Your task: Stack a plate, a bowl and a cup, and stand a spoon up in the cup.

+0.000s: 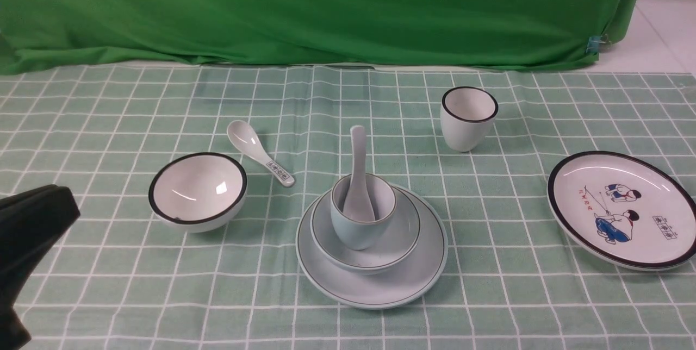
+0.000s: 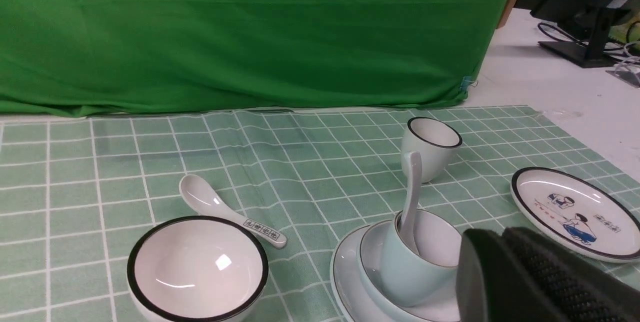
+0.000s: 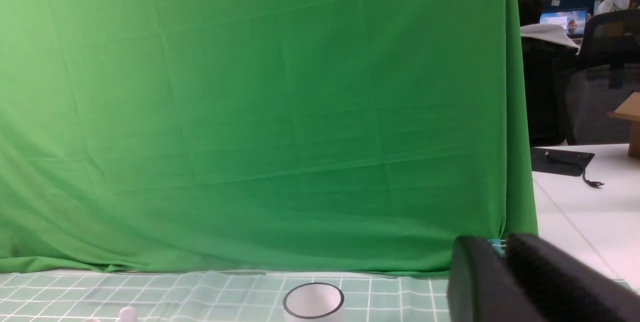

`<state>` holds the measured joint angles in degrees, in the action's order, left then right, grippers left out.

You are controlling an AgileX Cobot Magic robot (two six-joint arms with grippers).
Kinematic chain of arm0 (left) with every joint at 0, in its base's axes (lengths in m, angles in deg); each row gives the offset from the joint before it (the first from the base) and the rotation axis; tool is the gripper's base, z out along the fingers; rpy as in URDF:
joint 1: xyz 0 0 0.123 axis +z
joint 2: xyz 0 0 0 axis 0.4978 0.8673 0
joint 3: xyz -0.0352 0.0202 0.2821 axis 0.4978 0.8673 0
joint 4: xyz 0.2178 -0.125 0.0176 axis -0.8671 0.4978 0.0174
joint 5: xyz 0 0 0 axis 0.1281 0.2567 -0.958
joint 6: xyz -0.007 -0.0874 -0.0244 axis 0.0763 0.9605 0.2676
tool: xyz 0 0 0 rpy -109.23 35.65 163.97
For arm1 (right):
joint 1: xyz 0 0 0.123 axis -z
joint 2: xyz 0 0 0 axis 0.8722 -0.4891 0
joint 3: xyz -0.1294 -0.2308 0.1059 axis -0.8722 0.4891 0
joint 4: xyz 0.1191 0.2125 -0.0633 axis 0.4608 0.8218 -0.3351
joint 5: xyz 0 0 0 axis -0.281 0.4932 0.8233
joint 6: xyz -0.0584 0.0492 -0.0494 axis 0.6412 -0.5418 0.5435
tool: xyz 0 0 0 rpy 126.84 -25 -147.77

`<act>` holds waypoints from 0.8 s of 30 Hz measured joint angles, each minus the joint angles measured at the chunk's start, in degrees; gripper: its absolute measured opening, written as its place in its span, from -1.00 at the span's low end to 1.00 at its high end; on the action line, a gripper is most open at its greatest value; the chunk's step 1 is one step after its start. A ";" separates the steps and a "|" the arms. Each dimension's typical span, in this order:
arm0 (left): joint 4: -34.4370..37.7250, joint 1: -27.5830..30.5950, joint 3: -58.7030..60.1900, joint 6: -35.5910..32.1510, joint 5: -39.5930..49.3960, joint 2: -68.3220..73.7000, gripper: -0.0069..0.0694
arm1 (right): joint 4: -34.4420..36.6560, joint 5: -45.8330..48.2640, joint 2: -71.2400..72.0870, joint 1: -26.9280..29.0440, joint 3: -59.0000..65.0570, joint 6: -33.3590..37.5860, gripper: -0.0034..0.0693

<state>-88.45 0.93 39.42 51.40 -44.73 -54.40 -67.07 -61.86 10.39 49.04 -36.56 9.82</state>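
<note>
Left gripper (image 2: pixel 492 236), left wrist view: fingers pressed together, clenched on nothing; hangs well away from the stack, no contact that shows
Stack, same view: spoon (image 2: pixel 412 187) stands bowl-end down in the cup (image 2: pixel 405 272), handle leaning on the rim; cup sits in the bowl (image 2: pixel 371 272); bowl sits on the plate (image 2: pixel 345 282)
Right gripper (image 3: pixel 501 242), right wrist view: two dark fingers close together, a sliver of gap at the tips only; cannot tell whether parted or closed; nothing between them; raised, facing the green backdrop (image 3: pixel 250 112); only the black-rimmed cup (image 3: pixel 313 302) below
Front view: stack upright near the middle of the checked cloth (image 1: pixel 489 285); left arm (image 1: pixel 35 219) a black bulk at the near left edge, well apart from it; right arm out of frame; black-rimmed bowl (image 1: pixel 197 189), patterned spoon (image 1: pixel 261 153) and picture plate (image 1: pixel 620 208) lie apart from the stack
Progress: judged done; all four pieces placed
Left to do: nothing on the table, by the look of it
</note>
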 joint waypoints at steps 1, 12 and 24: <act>1.48 0.93 0.41 -2.06 -0.53 -0.49 -0.79 | 0.00 0.00 0.00 0.00 0.00 0.00 -0.56; 20.81 26.09 18.39 -25.62 -12.67 -14.72 -0.79 | 0.00 0.00 0.00 0.00 0.00 -0.23 -0.51; 22.29 31.88 28.97 -27.81 -8.14 -19.55 -0.79 | 0.00 -0.06 0.00 0.00 0.00 -0.29 -0.44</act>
<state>-66.17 32.81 68.40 23.59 -52.87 -73.95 -67.07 -61.91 10.39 49.04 -36.56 9.53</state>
